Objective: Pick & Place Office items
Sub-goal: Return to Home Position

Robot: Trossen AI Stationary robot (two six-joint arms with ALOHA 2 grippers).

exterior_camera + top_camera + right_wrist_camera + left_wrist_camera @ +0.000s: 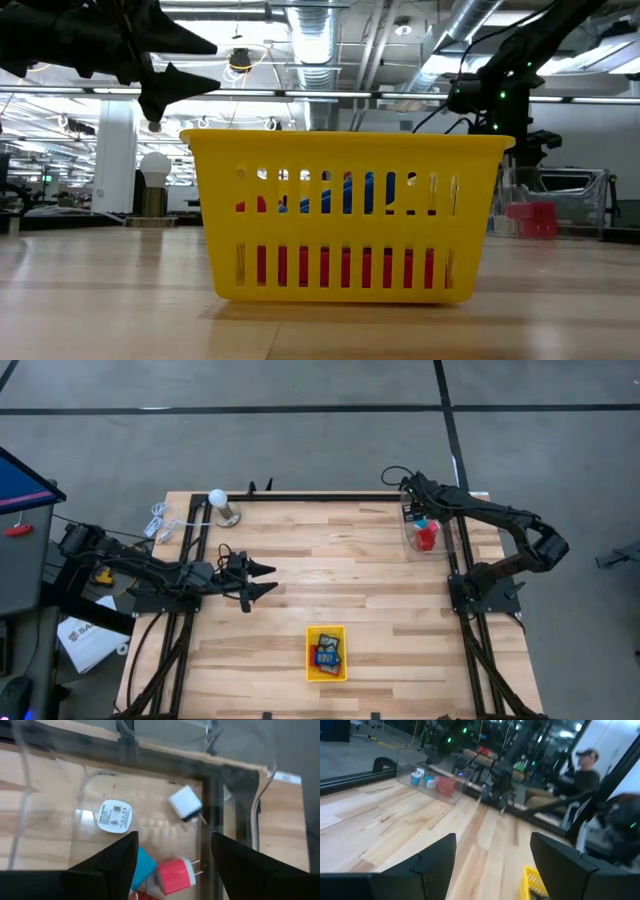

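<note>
A clear container (90, 785) stands at the table's far right and holds office items: a white round plug (114, 816), a white cube (186, 802), a blue piece (145, 865) and a red plug (176, 874). My right gripper (173, 840) hangs open over the container (425, 532), slanting down, with the blue and red pieces below its fingers. Blue and red items (327, 653) lie in the yellow basket (311, 655) near the front edge. My left gripper (268, 580) waits open and level over the table's left middle, with nothing between its fingers (440, 855).
A white ball on a metal stand (218, 500) sits at the far left corner, with cables beside it. Bare wood lies between the basket (345, 215) and the container (530, 215). A person sits in the room beyond the table (582, 775).
</note>
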